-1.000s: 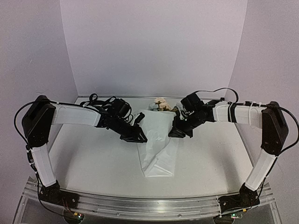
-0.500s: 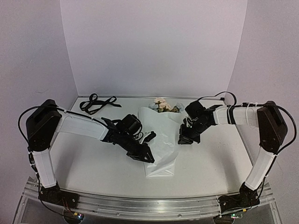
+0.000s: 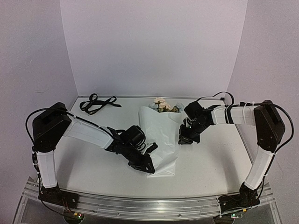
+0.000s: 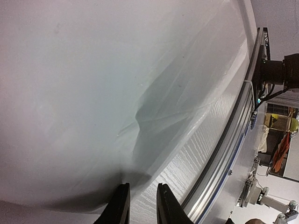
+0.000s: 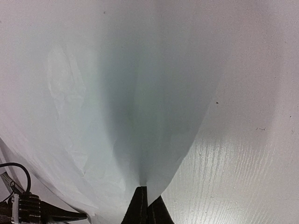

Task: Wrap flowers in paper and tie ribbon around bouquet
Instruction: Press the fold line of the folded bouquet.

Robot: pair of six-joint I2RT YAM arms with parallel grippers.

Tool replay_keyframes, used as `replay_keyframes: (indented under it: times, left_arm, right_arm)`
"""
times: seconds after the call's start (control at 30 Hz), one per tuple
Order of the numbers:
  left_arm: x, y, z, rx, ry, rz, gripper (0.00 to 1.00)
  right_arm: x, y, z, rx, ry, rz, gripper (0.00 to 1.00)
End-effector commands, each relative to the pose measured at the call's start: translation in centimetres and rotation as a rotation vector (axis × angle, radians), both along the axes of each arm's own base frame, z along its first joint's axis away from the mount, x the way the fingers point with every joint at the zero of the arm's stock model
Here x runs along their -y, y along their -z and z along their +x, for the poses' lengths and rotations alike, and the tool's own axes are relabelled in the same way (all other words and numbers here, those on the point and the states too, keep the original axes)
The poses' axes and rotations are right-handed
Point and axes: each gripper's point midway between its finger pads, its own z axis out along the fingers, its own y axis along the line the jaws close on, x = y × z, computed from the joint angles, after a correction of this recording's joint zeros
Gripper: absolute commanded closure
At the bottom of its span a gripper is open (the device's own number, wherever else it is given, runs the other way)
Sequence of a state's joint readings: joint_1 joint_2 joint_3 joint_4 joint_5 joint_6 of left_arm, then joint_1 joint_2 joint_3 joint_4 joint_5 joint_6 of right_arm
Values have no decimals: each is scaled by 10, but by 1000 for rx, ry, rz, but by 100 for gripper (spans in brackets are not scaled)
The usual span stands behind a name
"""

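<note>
Our left jaws had swept back along the paper (image 3: pixel 161 130) to its near end and stood a slit apart there, grip unclear, so we judged wrapping unfinished. The right jaws pinched shut on the paper's right edge. The flowers (image 3: pixel 162 104) poked from its far end, the ribbon (image 3: pixel 96 102) lying well apart

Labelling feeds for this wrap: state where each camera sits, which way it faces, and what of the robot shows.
Top external: high behind the bases, facing down and forward; shows both arms, the left gripper, right gripper, paper, flowers, ribbon.
Left wrist: on the left arm, looking past its parted fingers at the paper's edge and the front rail.
Right wrist: on the right arm, looking down its shut fingers, pinching the paper.
Shared: both wrist views show the paper on the table.
</note>
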State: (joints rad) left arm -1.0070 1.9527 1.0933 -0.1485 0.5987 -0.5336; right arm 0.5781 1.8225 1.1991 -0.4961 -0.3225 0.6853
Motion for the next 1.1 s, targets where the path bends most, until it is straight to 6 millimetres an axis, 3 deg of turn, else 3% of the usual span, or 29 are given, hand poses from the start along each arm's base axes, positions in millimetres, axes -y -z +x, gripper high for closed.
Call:
replay_keyframes:
  times: [0.0, 0.2, 0.33, 0.43, 0.57, 0.7, 0.87, 1.07]
  left_arm:
    - [3, 19, -5, 4, -6, 35, 79]
    - [1, 21, -13, 10, -10, 55, 79]
    - [1, 29, -14, 4, -12, 64, 79]
    - [1, 28, -13, 11, -15, 59, 79]
    - [0, 29, -13, 18, -15, 60, 80]
    - [0, 30, -12, 22, -18, 60, 82]
    - [0, 31, -12, 23, -18, 59, 83]
    - [0, 30, -11, 31, -17, 61, 84]
  right_arm:
    - [0, -18, 6, 26, 25, 13, 100]
    - [3, -31, -2, 11, 36, 27, 98]
    - [-4, -46, -12, -21, 54, 84, 74]
    - [-12, -60, -28, -35, 78, 143, 68]
    - [-42, -68, -48, -51, 111, 267, 77]
    - [-63, -48, -65, -86, 197, 327, 89]
    - [-91, -28, -91, -57, 174, 311, 91]
    - [-94, 3, -103, -49, 211, 255, 97]
